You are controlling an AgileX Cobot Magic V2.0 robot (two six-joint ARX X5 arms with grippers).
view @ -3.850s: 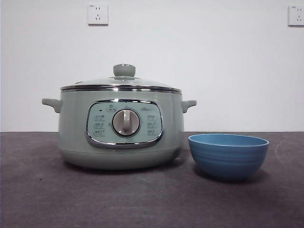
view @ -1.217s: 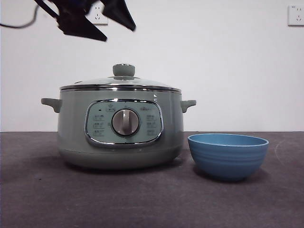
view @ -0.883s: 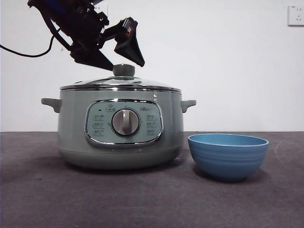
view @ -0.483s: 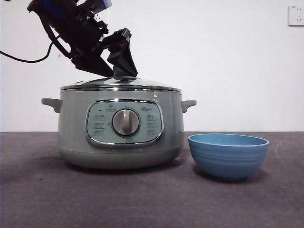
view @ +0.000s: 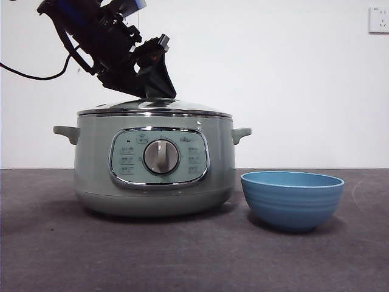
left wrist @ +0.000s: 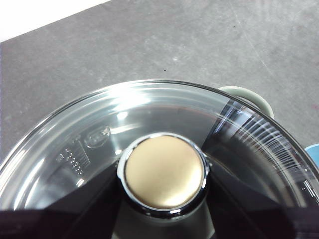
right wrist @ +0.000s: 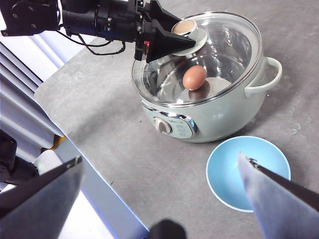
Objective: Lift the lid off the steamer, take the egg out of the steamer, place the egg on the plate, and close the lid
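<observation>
The left pincer (view: 152, 91) sits at the top of the steamer (view: 155, 164), in the upper left of the front view, its two black jaws closed in on either side of the knob (left wrist: 164, 172) of the lid (right wrist: 199, 59). In the left wrist view the knob fills the gap between the jaws at lower centre, so the pincer appears to be gripping it, and the coming lift would run straight up the knob's vertical axis. The lid lies seated flat on the steamer's chrome rim, not yet raised. It is a shallow dome of clear, glossy glass, and the knob has a pale matte cap ringed in chrome. Through the glass, the right wrist view shows the egg (right wrist: 194, 77), smooth and brown, resting inside the steamer near its centre. The steamer is a round, sage-green pot with small side handles and a silver dial. The plate (view: 292, 198), a ribbed blue bowl, stands just beside it on the dark grey counter (view: 61, 255), at lower right. The right pincer (right wrist: 164, 169) hangs wide open and empty, high above the plate, and is the farther arm from the egg.
</observation>
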